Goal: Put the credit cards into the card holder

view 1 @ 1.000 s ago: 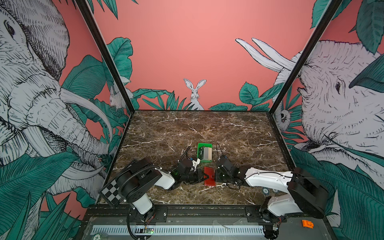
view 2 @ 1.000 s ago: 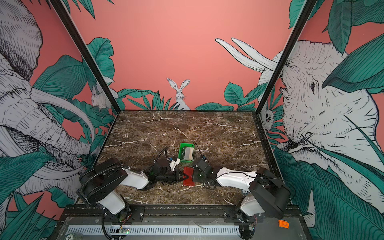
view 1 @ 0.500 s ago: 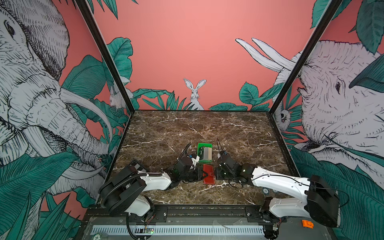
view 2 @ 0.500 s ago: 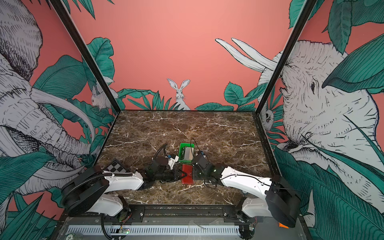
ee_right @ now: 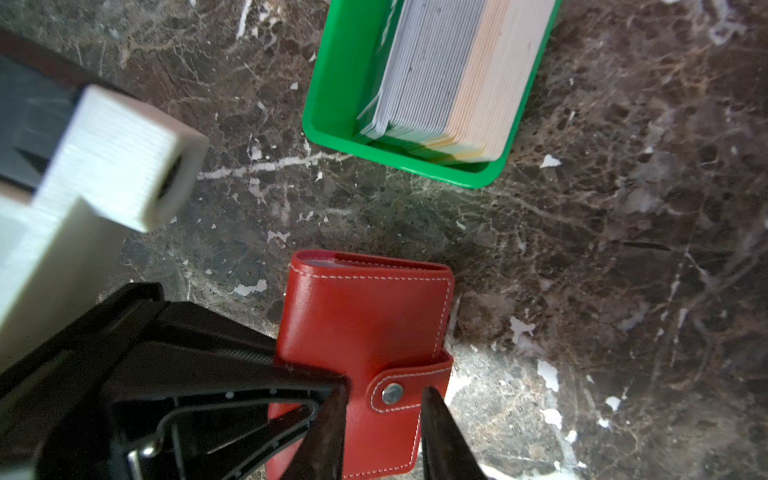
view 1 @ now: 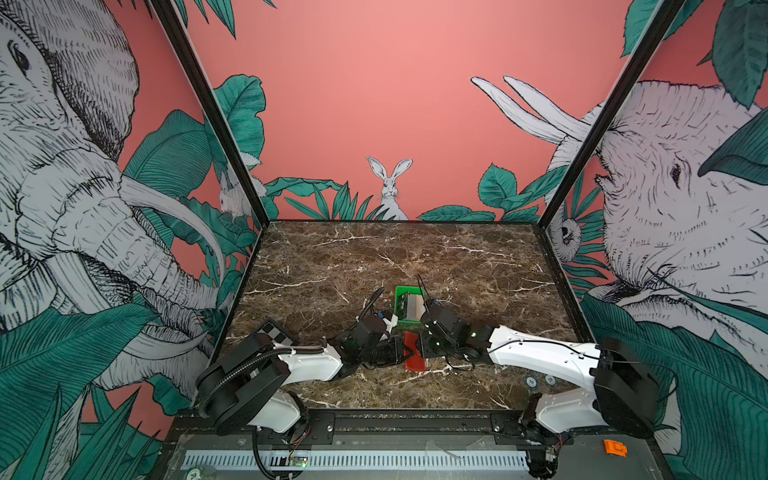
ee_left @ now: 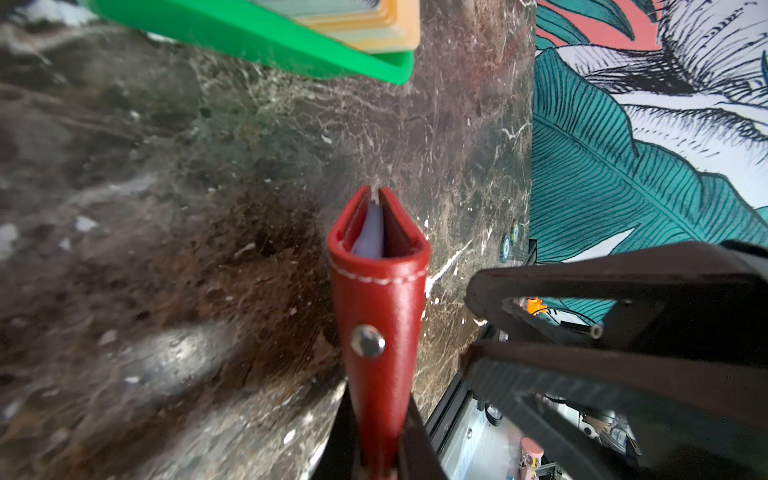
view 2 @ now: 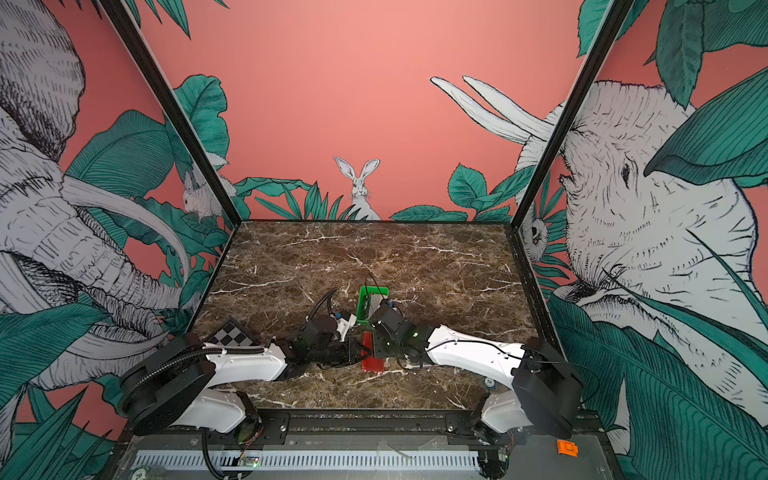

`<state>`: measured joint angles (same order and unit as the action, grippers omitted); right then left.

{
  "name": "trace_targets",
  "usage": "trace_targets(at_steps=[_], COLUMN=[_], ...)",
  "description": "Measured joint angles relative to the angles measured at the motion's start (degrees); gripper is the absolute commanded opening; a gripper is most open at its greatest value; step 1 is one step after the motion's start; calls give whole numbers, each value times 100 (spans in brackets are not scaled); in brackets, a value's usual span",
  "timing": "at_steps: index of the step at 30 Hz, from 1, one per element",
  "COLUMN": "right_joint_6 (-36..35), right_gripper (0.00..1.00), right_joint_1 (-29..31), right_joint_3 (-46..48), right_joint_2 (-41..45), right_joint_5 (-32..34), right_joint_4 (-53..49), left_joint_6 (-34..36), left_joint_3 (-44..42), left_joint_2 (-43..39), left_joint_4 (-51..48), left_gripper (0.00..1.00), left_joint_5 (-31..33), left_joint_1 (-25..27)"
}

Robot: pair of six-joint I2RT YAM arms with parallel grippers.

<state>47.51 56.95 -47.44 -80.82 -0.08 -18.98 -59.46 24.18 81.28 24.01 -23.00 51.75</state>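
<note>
The card holder [view 1: 415, 360] [view 2: 371, 362] is a red wallet, folded, with its snap tab fastened. It sits near the table's front middle. My left gripper [view 1: 400, 353] [ee_left: 378, 401] is shut on one side edge of the holder [ee_left: 380, 307]. My right gripper [view 1: 422, 350] [ee_right: 384, 392] is open, and its two fingertips straddle the snap tab over the holder's face [ee_right: 365, 324]. The credit cards [view 1: 414, 306] [ee_right: 453, 70] stand packed on edge in a green tray [view 1: 399, 300] [ee_right: 332, 95] just behind the holder.
The left arm's white camera mount [ee_right: 104, 166] and black finger [ee_right: 187, 332] crowd the holder's left side. The right gripper's fingers [ee_left: 582, 286] show beside the holder. Two round stickers [view 1: 539, 380] lie on the marble at front right. An orange clip [view 1: 615, 447] sits on the front frame.
The right gripper's jaws have parted and now sit around the snap tab. Both arms have moved up a little. The left gripper has kept its hold on the card holder.
</note>
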Motion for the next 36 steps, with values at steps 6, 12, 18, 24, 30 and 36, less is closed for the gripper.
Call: trace_targets(at_steps=[6,12,18,24,30,36], right_joint_6=[-20,-24,-61,-61,-68,-61], right_gripper=[33,32,25,16,12,8], right_joint_1=[68,129,164,208,221,232], right_joint_3=[-57,-144,-310,-476,-503,-503], right_joint_2=[-293,-507,-667,-688,-721,-811], right_joint_5=[-98,-92,-52,192,221,111], right_joint_4=[-68,-271,-428,-739,-761,-647], left_joint_6=[13,17,17,66,120,146], left_joint_3=[0,0,0,22,74,87], left_joint_2=[-2,-61,-66,-70,-74,-74], left_joint_4=[-35,-129,-188,-203,-308,-402], left_gripper=[0,0,0,0,0,0], left_joint_5=[13,35,81,120,140,166], left_joint_1=[33,35,35,61,72,79])
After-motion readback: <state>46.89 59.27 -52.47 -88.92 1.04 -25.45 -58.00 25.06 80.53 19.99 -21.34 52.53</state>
